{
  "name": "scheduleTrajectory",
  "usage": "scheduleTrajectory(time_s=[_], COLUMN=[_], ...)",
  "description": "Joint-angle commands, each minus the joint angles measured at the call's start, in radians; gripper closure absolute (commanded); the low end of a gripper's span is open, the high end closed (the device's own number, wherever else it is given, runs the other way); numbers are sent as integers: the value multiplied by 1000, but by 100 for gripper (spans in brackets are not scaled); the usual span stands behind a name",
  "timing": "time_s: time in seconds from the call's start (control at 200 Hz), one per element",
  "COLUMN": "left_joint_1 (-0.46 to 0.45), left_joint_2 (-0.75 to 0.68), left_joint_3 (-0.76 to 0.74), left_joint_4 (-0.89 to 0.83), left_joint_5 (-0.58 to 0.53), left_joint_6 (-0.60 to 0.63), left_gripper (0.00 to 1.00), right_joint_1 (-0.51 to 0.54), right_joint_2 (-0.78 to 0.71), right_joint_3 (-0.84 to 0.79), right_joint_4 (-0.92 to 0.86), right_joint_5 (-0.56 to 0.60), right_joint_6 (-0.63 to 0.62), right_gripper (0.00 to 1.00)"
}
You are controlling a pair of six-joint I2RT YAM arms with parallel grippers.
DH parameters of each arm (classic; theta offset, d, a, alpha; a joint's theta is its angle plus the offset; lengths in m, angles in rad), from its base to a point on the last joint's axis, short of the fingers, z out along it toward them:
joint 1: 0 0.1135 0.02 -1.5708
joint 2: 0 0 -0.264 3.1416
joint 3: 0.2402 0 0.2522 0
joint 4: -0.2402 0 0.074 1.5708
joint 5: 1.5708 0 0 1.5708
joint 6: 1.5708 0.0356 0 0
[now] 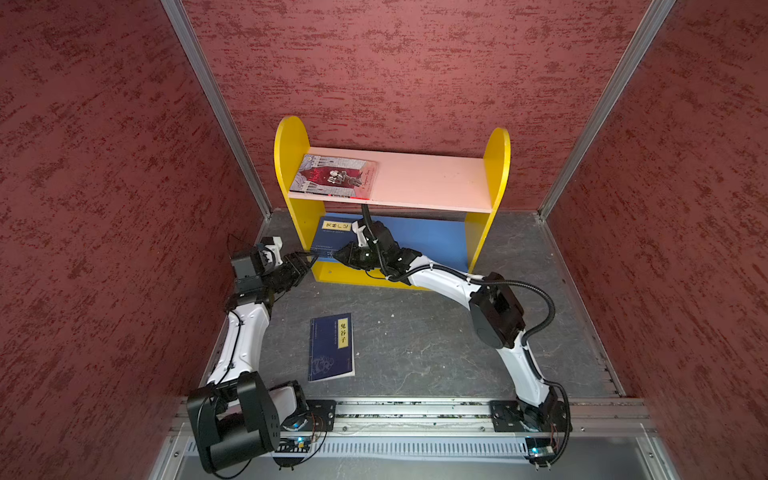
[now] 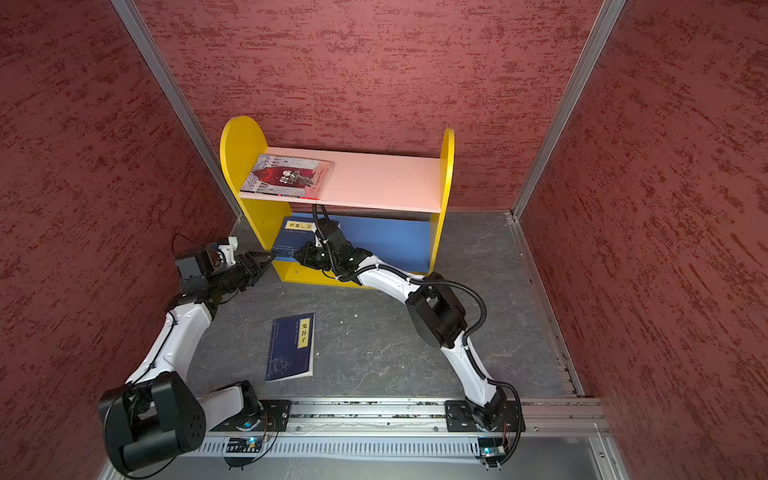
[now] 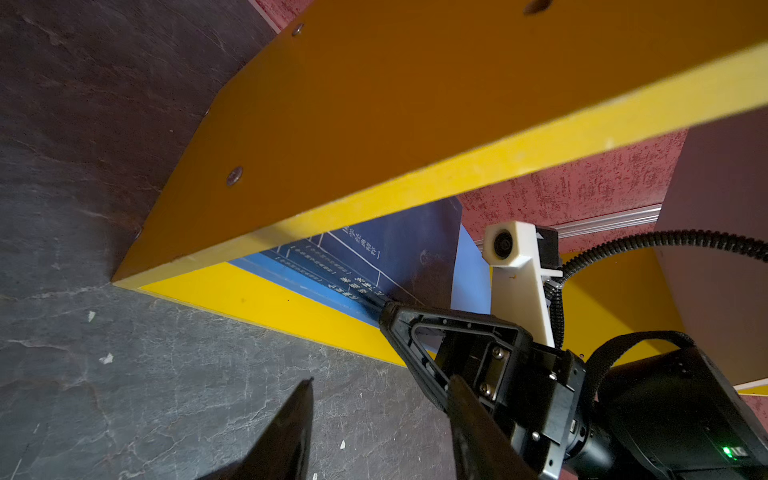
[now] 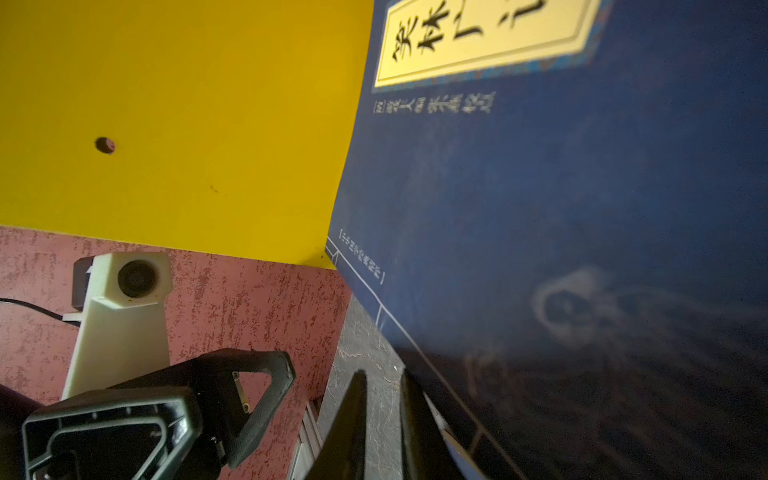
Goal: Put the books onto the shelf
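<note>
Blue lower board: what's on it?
Navy book at its left end, right end effector at its front edge. Pink upper board hides the rear; books underneath unclear.

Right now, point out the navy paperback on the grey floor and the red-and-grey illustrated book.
Navy paperback on floor [image 1: 331,348]: in a top view, cover middle.
Red-and-grey illustrated book [image 1: 332,176]: in a top view, cover middle.

Shelf [image 1: 496,166]: yellow sides, pink upper board [image 1: 432,178], blue lower board [image 1: 432,241]. Navy book [image 1: 328,361] w/ yellow label; illus. book [image 1: 332,176] red-grey.
</note>
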Motion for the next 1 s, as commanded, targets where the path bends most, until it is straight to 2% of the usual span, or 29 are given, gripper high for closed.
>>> scheduleTrajectory(time_s=[0.0,0.11,0.21,0.281,0.396,0.561,0.771,0.877,0.992], left_joint_1=[16,52,109,159,222,238,241,219,186], left_joint_2=[-5,-17,-19,-14,-2,36,42,31,36], left_joint_3=[3,17,39,47,34,46,-10,-37,-40], left_joint_4=[-16,-103,-282,-387,-519,-640,-647,-635,-615], left_joint_5=[35,87,104,122,115,37,-25,-54,-56], left_joint_6=[8,7,7,24,73,217,237,240,230], left_gripper=[48,44,34,31,25,22,20,19,19], right_joint_1=[3,11,18,26,42,89,175,206,227], right_joint_2=[-11,-71,-144,-201,-292,-438,-553,-557,-517], right_joint_3=[19,-33,-119,-194,-308,-490,-633,-722,-789], right_joint_4=[6,24,47,73,73,23,-166,-160,-59], right_joint_5=[-9,0,4,3,0,41,52,-8,-81], right_joint_6=[-12,-13,-10,-1,-18,-54,-114,-91,-47], right_gripper=[81,79,76,76,73,68,58,57,57])
